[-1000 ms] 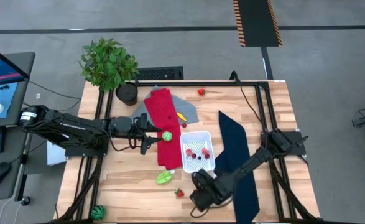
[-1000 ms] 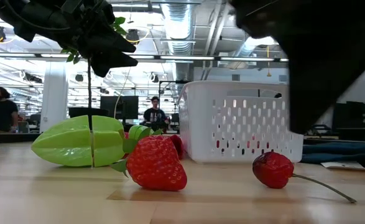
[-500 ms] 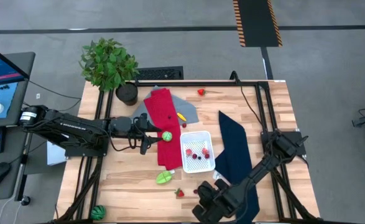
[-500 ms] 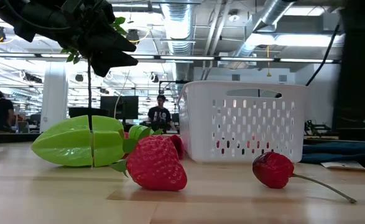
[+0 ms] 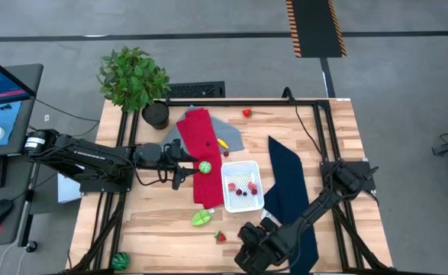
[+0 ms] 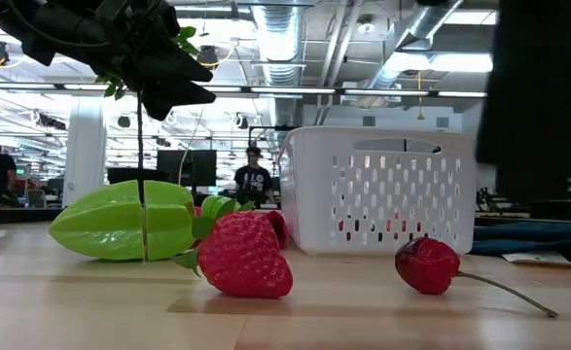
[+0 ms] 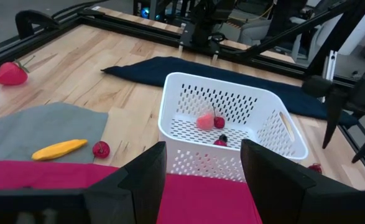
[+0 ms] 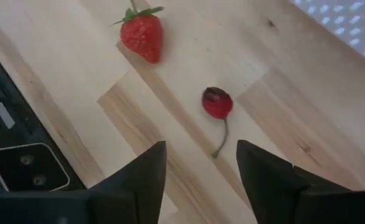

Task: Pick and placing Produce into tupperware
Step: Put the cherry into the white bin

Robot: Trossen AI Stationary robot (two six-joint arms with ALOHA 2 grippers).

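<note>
White tupperware [image 5: 243,187] mid-table holding several small red and pink produce [image 7: 206,121]; right gripper [image 8: 201,171] fingers apart, empty, above cherry [image 8: 217,103] near strawberry [image 8: 142,34]; left gripper [image 7: 204,171] fingers apart, empty, over red cloth [image 5: 201,153].

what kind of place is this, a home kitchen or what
Likely a robotics lab or open workshop, not a kitchen: exposed ceiling ducts, people at desks, and a computer monitor beside the framed wooden table.
</note>
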